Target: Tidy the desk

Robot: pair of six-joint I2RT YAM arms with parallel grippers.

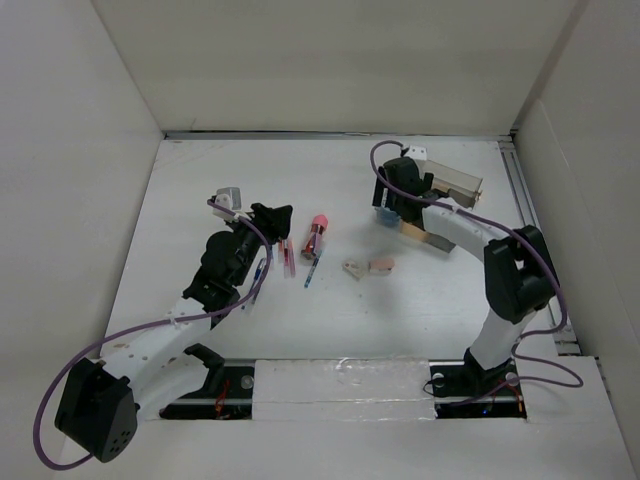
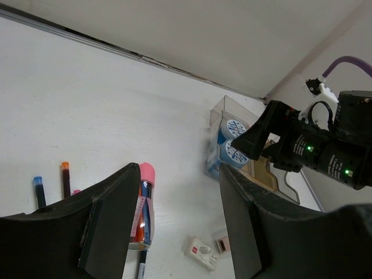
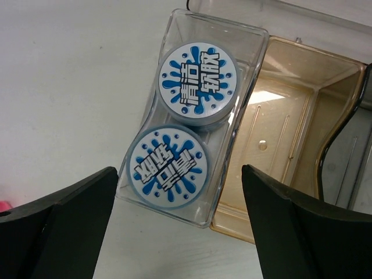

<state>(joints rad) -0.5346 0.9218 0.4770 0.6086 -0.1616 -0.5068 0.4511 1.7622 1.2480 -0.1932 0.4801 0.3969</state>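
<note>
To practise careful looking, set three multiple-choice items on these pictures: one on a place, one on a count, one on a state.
1. Where are the tins? A in the clear tray B in a cup C on a shelf
2. How many tins? A one B two C four
3. The right gripper is: A shut on a tin B open C shut on a pen
1A, clear walls surround them. 2B, two show, side by side. 3B, its fingers stand apart, gripping nothing.
</note>
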